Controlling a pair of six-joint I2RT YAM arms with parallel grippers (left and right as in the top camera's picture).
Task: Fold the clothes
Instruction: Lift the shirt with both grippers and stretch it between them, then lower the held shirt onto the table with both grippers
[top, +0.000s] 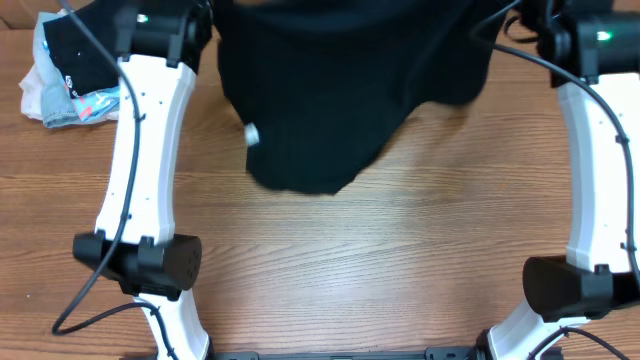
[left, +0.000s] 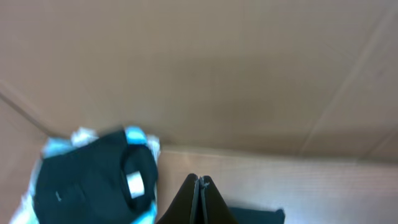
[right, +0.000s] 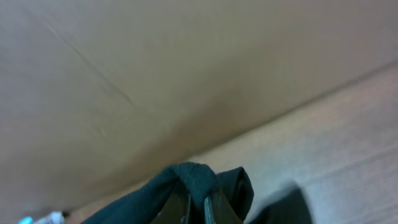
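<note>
T-shirt (top: 340, 90) at far edge of tabletop (top: 400, 260), centred, reaching in toward the middle; its nearest lobe sits left of centre. Label (top: 251, 134) on T-shirt's left side. Left arm (top: 145, 150) runs near edge to far edge along the left side, right arm (top: 595, 170) likewise along the right edge; T-shirt between them. Garment pile (top: 60, 85) in far left corner, left of left arm, apart from T-shirt. Folded shirt (left: 93, 180) on top of pile. Left tool (left: 198, 190) right of pile. Right tool (right: 198, 202) near far edge, T-shirt fabric bunched over its tips. Cardboard wall (left: 199, 74) behind far edge.
</note>
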